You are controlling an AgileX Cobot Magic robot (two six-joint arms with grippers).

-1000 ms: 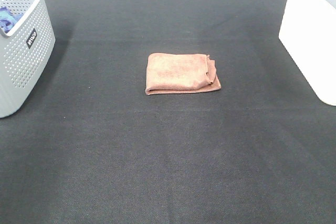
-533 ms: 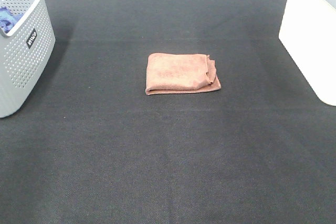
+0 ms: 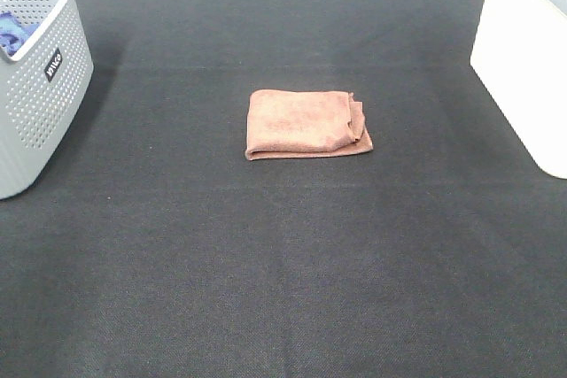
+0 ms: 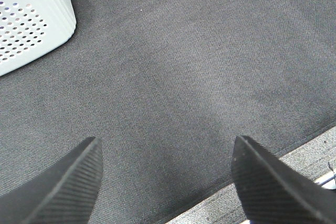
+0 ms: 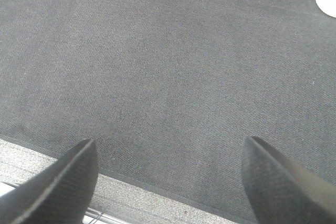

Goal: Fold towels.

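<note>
Item: thin terracotta microfibre towel, folded, on black fabric surface. Likely light, limp; pinch its loose right-hand corners. Left gripper and right gripper: wide apart, empty.

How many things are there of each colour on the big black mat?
Reddish-brown: 1, the folded towel.
Grey: 1, the basket with holes.
White: 1, the box at the mat's edge.
Total: 3.

Grey basket, white bin, black mat
</note>
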